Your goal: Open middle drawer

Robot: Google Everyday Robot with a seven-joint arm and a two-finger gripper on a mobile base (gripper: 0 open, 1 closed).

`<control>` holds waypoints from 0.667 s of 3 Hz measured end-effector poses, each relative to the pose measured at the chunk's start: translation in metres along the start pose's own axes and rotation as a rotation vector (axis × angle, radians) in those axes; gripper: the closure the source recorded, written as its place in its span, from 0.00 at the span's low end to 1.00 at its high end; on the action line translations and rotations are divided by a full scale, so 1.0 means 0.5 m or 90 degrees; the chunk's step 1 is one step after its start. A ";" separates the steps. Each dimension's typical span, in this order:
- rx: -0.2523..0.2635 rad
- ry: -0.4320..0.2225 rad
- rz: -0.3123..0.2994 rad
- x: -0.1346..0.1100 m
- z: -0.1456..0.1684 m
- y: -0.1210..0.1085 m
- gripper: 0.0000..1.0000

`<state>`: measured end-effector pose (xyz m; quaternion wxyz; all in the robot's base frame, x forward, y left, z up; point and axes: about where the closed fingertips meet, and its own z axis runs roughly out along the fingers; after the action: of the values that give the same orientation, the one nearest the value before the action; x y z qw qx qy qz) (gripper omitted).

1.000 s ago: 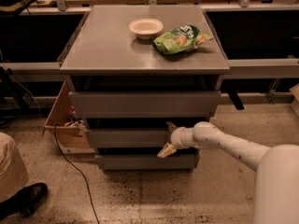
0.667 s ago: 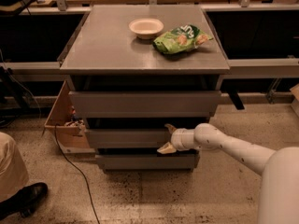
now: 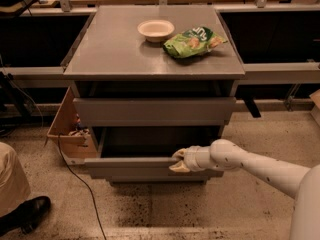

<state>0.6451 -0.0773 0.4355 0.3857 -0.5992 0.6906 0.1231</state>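
Note:
The grey cabinet [image 3: 115, 49] has stacked drawer fronts. The middle drawer [image 3: 130, 168] is pulled out toward me, and a dark opening shows above its flat front. My gripper [image 3: 178, 161] is at the right part of that front's top edge. One finger sits above the edge and one below, half open. My white arm reaches in from the lower right. The taller top drawer front [image 3: 154, 111] is closed. The bottom drawer front is hidden behind the pulled-out middle drawer.
A white bowl [image 3: 156, 30] and a green chip bag [image 3: 192, 40] lie on the cabinet top. A cardboard box [image 3: 67, 129] stands at the cabinet's left. A cable [image 3: 82, 184] runs over the floor. A person's leg and shoe [image 3: 27, 211] are at the lower left.
The middle drawer front has slid out toward me with my gripper on its edge, and the dark gap above it has widened. The bottom drawer front is now covered.

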 end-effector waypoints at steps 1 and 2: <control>0.000 0.000 0.000 -0.004 -0.004 -0.002 0.28; -0.035 0.004 -0.015 -0.019 -0.009 0.034 0.04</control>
<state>0.6278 -0.0688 0.4400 0.3688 -0.6180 0.6809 0.1354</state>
